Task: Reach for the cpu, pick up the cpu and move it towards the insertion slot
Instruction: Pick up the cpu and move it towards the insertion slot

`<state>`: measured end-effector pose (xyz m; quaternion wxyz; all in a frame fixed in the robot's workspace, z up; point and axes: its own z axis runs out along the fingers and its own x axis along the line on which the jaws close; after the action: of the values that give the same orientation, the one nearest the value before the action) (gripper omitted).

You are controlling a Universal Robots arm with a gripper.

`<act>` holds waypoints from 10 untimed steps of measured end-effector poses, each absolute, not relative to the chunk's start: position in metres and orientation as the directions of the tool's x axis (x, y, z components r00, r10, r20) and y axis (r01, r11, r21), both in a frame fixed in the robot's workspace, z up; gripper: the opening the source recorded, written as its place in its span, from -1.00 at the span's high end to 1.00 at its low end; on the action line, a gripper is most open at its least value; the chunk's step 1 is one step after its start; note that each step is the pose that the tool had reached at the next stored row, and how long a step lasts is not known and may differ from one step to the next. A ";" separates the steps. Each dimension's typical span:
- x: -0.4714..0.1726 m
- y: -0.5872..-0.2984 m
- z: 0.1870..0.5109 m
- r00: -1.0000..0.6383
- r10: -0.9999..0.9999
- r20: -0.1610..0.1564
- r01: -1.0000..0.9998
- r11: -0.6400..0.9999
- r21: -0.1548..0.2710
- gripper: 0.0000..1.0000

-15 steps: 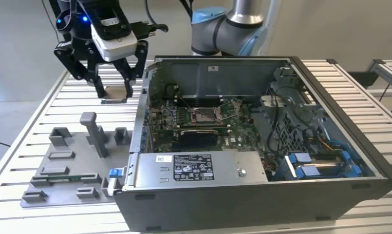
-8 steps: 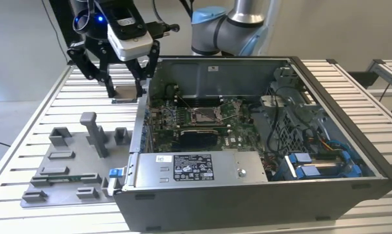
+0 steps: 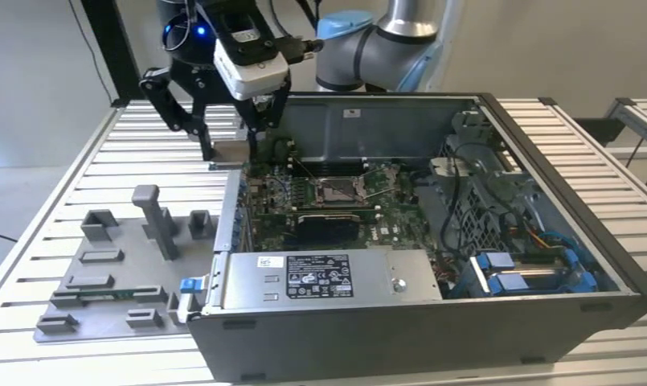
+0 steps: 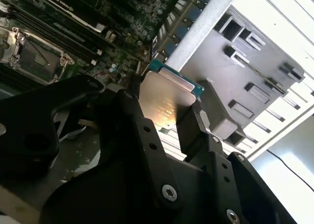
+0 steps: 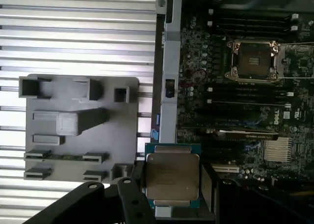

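Observation:
My gripper (image 3: 230, 154) is shut on the cpu (image 3: 230, 153), a thin silvery square chip with a green edge, and holds it in the air over the open computer case's wall on the exterior view's left. The cpu shows in both wrist views (image 5: 171, 177) (image 4: 164, 101), pinched between the black fingers (image 4: 189, 128). The insertion slot (image 3: 336, 190), a silver-framed socket with a dark centre, lies on the motherboard inside the case, to the exterior view's right of the chip and lower. It also shows in both wrist views (image 5: 254, 61) (image 4: 34, 57).
A grey plastic fixture plate (image 3: 82, 281) with upright blocks lies on the slatted table (image 3: 66, 185) outside the case. The case (image 3: 431, 338) holds a power supply (image 3: 323, 277), long black slots (image 5: 245, 22), cables and blue clips (image 3: 516, 273).

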<state>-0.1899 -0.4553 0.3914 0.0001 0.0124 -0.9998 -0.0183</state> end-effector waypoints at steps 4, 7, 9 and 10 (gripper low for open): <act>-0.179 -0.455 0.391 -1.000 -0.025 0.000 -0.025 0.999 0.037 1.00; -0.172 -0.455 0.391 -1.000 -0.025 0.000 -0.025 0.999 0.037 1.00; -0.168 -0.455 0.391 -1.000 -0.025 0.000 -0.025 0.999 0.037 1.00; -0.165 -0.455 0.391 -1.000 -0.025 0.000 -0.025 0.999 0.037 1.00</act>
<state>-0.1651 -0.4550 0.3914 0.0001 0.0124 -0.9998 -0.0183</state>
